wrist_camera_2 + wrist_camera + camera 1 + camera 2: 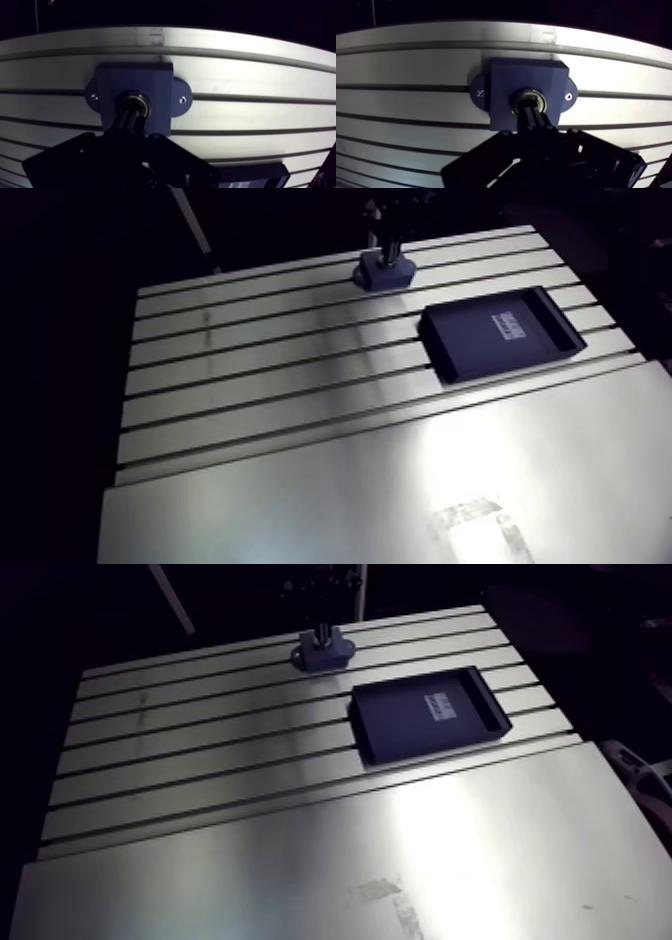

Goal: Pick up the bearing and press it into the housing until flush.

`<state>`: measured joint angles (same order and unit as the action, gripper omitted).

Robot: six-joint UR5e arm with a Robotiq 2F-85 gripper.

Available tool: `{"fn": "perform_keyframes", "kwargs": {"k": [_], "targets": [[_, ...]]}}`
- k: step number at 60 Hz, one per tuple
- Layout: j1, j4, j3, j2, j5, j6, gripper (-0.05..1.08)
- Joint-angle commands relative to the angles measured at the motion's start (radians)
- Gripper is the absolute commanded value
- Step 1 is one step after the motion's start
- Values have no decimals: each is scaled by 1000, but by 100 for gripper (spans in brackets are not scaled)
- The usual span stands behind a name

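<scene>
The blue housing (506, 85) is a square block with two screwed side ears, standing on the slotted table near its far edge (383, 273). A metal bearing (521, 96) sits in the housing's round bore; only its shiny ring shows. My gripper (531, 109) stands straight over the bore, its two dark fingers shut together with their tips on the bearing's middle. Whether the ring is level with the housing's face is hard to judge from above. In the arm view the gripper (392, 246) comes down onto the housing from above.
A shallow black tray (470, 348) with a small white label (510, 323) lies on the table to the right of the housing, nearer the front. A smooth metal plate (380, 488) with a worn tape patch (480, 518) covers the table's front.
</scene>
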<state>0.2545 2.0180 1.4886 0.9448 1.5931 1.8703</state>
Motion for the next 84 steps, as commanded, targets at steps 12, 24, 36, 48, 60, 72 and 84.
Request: {"fn": "perform_keyframes", "kwargs": {"k": [12,24,36,48,60,72,84], "targets": [[-3,45,0,-2,-3,3,108],[-2,45,3,-2,-3,4,108],[0,43,6,-2,-5,5,108],[2,43,15,-1,-3,5,108],[0,44,14,-1,-3,8,108],[-1,45,8,-1,-5,11,108],[-1,43,9,-1,-5,11,108]]}}
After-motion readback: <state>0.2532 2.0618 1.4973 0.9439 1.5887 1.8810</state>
